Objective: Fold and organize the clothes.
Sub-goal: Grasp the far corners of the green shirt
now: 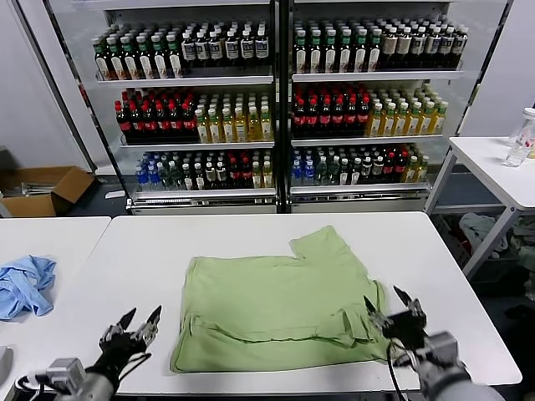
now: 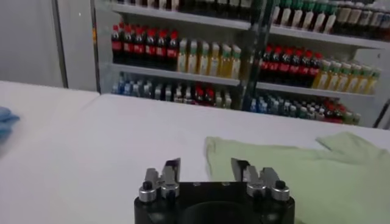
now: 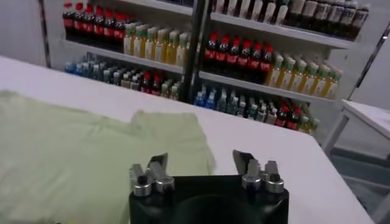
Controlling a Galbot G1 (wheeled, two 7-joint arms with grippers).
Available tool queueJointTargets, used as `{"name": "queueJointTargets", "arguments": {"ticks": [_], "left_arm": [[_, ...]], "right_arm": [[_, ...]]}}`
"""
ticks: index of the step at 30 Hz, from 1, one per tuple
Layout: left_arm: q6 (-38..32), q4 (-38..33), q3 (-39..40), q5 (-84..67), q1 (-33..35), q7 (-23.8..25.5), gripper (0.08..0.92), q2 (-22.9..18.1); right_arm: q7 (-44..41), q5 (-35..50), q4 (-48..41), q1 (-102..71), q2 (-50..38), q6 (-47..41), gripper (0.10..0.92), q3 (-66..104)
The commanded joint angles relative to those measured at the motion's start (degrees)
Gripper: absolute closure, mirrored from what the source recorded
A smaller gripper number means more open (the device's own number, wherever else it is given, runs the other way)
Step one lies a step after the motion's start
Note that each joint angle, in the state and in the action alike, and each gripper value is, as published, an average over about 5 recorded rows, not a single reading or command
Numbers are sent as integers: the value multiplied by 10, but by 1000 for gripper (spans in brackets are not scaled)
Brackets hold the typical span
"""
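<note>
One green shirt lies in the middle of the white table, and it is the thing to fold. It is partly folded: one sleeve sticks out at the far right side, and the near edge is doubled over in a long soft roll. The cloth looks thin, light and floppy, so I think it will bend and sag as soon as it is lifted, and it may slide a bit on the smooth table top. It will not break. The left gripper hovers well above the table just beside the shirt's near left corner, with its two fingers spread apart and nothing between them. The right gripper hovers at the shirt's near right corner, also spread wide and holding nothing. I think the best places to pinch are these two near corners or the near edge, where the cloth is doubled and thicker, so the fingers get a good bite. If only one layer is pinched, the shirt may come unfolded. A small blue cloth lies on another table far to the left, well apart from the shirt. Behind the table stand shelves of bottles.
</note>
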Motion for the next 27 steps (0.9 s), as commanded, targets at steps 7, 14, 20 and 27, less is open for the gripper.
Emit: {"name": "queueJointTargets", "arguments": {"ticks": [7,14,20,27], "left_arm": [[23,266,189,18,-342,-56,186,-1],[22,362,239,28,-418,-57,177,-49],[14,404,256,48,-436,-56,177,-69],[18,421,261,43,-444,-59,177,-72]], "right_arm": [[16,24,-383,470,113,-34,204,-243],[8,31,-486,524,145,-31,202,-256],[2,41,-542,524,166,-41,203,-254],[-6,48,-580,511,184,-45,203,-251]]}}
